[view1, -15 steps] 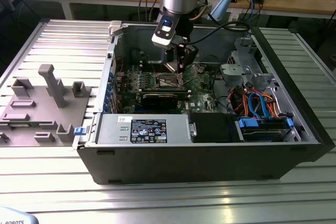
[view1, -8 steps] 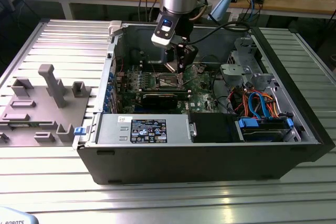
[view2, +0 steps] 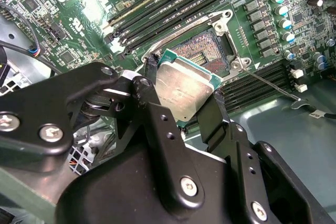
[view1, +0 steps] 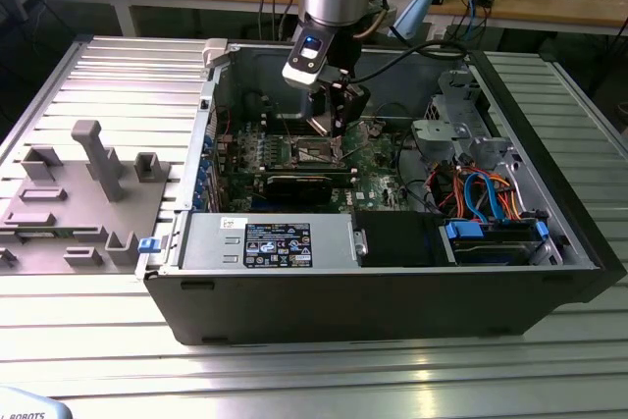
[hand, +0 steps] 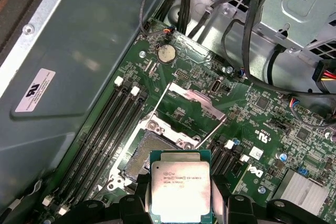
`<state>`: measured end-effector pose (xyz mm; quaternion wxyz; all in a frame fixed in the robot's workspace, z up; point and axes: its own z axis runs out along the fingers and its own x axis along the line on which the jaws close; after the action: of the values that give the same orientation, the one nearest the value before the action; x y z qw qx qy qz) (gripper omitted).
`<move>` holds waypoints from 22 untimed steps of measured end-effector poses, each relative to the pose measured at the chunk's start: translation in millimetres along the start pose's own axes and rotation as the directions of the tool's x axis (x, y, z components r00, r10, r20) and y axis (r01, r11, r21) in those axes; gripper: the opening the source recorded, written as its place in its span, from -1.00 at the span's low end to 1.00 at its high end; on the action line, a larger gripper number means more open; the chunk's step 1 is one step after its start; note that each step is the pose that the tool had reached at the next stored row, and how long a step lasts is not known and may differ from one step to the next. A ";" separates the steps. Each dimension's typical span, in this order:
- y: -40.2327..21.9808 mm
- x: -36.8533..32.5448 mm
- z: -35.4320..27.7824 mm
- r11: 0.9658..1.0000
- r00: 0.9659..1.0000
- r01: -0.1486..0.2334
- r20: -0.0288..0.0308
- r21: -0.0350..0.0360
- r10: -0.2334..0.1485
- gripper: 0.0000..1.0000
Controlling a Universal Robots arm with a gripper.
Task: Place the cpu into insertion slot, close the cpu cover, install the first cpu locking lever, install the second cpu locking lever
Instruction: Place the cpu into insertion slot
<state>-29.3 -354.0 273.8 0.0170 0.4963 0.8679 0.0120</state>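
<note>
Claw: black two-fingered claw clamped on two opposite edges of the small flat square cpu with a silvery-grey metal top.
Cpu position: held tilted over one edge of the socket, above the board, not seated.
Socket: square dark insertion slot with a metal rim, bare, its contact field exposed.
Lid: thin silvery hinged cpu cover, swung open beyond the socket.
Lever: thin wire locking lever, lifted beside the cover.
Board: green motherboard, long black memory slots flanking the socket.
Housing: open black computer case lying on the ribbed metal surface; the arm reaches down into it.
Outside: grey moulded fixture block on the exterior view's left of the case.
</note>
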 end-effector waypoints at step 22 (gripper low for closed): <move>0.0 0.0 0.6 1.000 1.000 -0.020 0.001 0.000 0.020 0.08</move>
<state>-29.3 -354.0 273.2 0.0172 0.5049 0.8629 0.0118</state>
